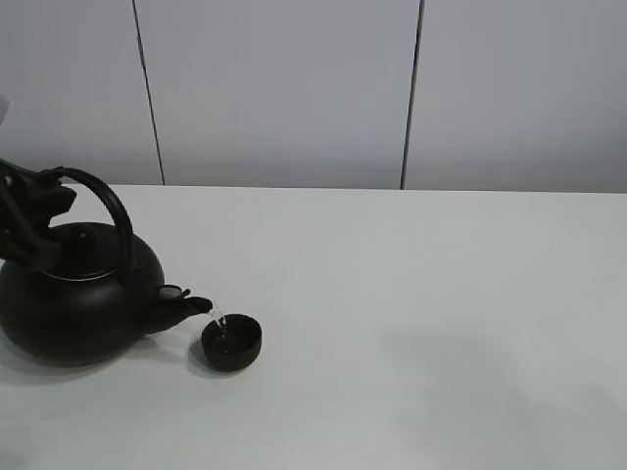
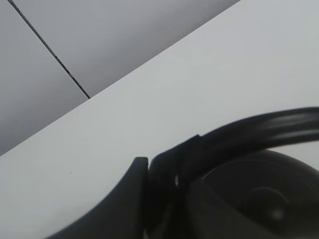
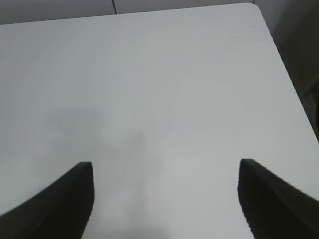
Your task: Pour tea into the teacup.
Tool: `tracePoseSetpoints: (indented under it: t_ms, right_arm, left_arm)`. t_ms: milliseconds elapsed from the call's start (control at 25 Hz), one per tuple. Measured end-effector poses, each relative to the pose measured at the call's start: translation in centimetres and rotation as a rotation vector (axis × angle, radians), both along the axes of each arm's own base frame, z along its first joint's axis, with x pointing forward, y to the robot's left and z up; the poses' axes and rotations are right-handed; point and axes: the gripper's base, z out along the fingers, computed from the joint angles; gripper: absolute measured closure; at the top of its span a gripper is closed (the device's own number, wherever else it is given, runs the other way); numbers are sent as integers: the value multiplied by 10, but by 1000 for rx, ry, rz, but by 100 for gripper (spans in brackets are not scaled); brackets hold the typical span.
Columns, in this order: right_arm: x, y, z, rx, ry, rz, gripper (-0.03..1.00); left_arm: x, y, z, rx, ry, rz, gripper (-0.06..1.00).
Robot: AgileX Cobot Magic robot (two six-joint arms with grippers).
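The worktop [image 1: 411,323] is plain, matte white, and its far edge meets a pale grey panelled wall. A small black teacup [image 1: 232,343] stands upright on it, at about 8 o'clock from the worktop's middle. At the cup's 9 o'clock, just beside it, a big black teapot [image 1: 73,308] tilts low over its dark shadow. Whether its base touches the worktop cannot be told.

lab-like test bench: plain white table [image 1: 441,294], grey panelled wall [image 1: 284,88] behind.
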Motion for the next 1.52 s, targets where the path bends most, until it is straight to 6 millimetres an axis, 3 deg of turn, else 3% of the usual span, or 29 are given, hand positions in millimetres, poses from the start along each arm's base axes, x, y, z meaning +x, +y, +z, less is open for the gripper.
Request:
tracePoseSetpoints:
  t_ms: [720, 1160, 1520]
  right_arm:
    - [0, 0, 0, 0, 0, 0, 42]
    - [0, 0, 0, 0, 1, 0, 42]
    - [0, 0, 0, 0, 1, 0, 42]
  left_arm:
    - [0, 0, 0, -5, 2, 2, 83]
    - [0, 0, 0, -267, 108, 108, 83]
    - [-1, 1, 1, -350, 118, 155, 83]
